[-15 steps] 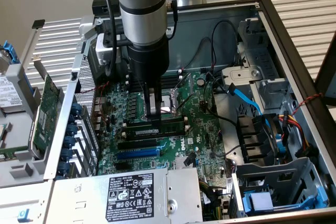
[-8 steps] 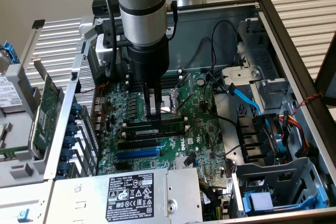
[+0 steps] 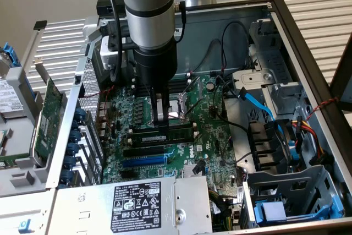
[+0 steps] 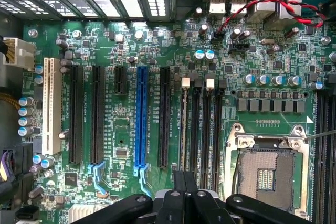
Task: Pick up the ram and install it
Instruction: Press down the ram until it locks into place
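The gripper [image 3: 161, 118] is seen pressed together with nothing pinched, lowered inside the open computer case [image 3: 308, 42] over the motherboard [image 3: 220, 130]. The ram [image 3: 165, 134] is seated in a slot just beside the fingertips, on the side away from the processor socket [image 4: 270, 174]. Little free room is left around the arm, walled in by the case edges and the power supply [image 3: 137, 202]. The stick's middle is in plain view.
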Robot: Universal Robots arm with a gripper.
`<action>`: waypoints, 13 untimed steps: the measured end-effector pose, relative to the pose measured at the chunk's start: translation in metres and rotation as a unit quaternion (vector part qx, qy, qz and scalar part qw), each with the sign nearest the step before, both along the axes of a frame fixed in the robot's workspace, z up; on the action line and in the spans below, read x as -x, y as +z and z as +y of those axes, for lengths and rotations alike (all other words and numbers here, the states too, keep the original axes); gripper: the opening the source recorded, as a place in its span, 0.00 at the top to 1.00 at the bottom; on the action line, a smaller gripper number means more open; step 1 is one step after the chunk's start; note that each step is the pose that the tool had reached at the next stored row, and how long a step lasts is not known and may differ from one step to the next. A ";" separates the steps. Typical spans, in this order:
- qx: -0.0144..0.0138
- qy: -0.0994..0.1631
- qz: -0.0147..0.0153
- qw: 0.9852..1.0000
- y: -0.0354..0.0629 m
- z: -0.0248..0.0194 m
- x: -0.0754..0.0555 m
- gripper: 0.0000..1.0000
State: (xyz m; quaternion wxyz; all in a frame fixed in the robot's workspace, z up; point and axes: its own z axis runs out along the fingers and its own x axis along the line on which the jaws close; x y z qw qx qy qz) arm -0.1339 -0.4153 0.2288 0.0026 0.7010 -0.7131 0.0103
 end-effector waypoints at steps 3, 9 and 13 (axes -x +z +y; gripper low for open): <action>0.000 0.000 0.000 1.000 -0.0003 -0.0001 0.000 0.89; -0.001 0.000 0.000 1.000 -0.0015 -0.0002 0.000 0.89; -0.001 0.000 0.000 1.000 -0.0019 -0.0003 0.000 0.89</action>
